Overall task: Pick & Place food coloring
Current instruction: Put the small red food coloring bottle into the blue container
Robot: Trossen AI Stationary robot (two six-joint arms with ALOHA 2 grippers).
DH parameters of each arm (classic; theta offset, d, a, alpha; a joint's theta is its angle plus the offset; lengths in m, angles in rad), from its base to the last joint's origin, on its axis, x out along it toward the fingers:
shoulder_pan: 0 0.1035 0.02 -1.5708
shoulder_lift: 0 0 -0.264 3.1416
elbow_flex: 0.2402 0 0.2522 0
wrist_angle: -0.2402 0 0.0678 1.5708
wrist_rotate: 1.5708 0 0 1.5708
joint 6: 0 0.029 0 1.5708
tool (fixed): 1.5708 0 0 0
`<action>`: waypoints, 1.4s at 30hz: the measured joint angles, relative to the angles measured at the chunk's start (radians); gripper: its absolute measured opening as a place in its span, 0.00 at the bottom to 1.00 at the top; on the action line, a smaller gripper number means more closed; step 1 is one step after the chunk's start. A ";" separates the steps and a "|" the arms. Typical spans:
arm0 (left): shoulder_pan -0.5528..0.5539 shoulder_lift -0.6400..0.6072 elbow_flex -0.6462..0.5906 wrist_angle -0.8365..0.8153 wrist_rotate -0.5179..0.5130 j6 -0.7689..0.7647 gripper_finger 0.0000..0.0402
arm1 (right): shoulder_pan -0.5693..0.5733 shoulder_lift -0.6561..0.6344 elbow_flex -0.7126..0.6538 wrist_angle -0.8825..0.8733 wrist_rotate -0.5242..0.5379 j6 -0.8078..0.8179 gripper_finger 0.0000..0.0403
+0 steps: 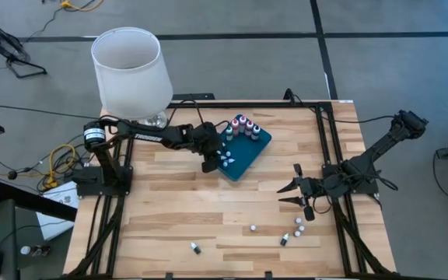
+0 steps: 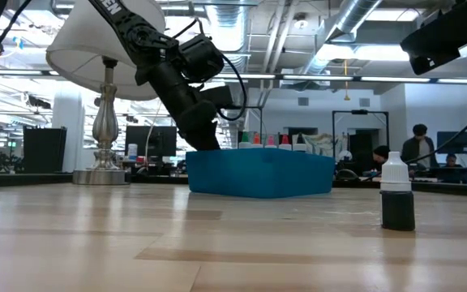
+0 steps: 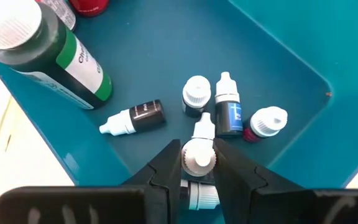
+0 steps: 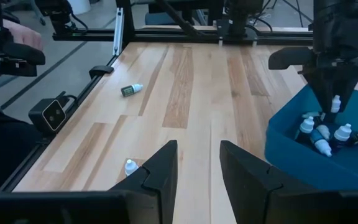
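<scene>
Right now I've got the left gripper [image 3: 197,163] clenched on a white-capped food coloring bottle [image 3: 198,157] over the teal tray [image 1: 249,159]; right gripper [image 1: 295,189] w/ fingers apart, parked near loose bottles [image 1: 299,227].

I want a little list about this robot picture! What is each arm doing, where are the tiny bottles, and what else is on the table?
left gripper: over the teal tray, shut on a tiny white-capped bottle
right gripper: open, holds nothing, hovers over bare table to the right
bottles in tray: several tiny ones lying and standing in one corner, bigger bottles at the far end
bottles on table: a few loose ones near the front edge, one standing
also there: a white lamp at the table's back left
</scene>
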 joint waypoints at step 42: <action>0.000 -0.001 0.000 0.083 0.001 0.042 0.20 | 0.000 0.000 0.000 -0.012 0.000 0.000 0.28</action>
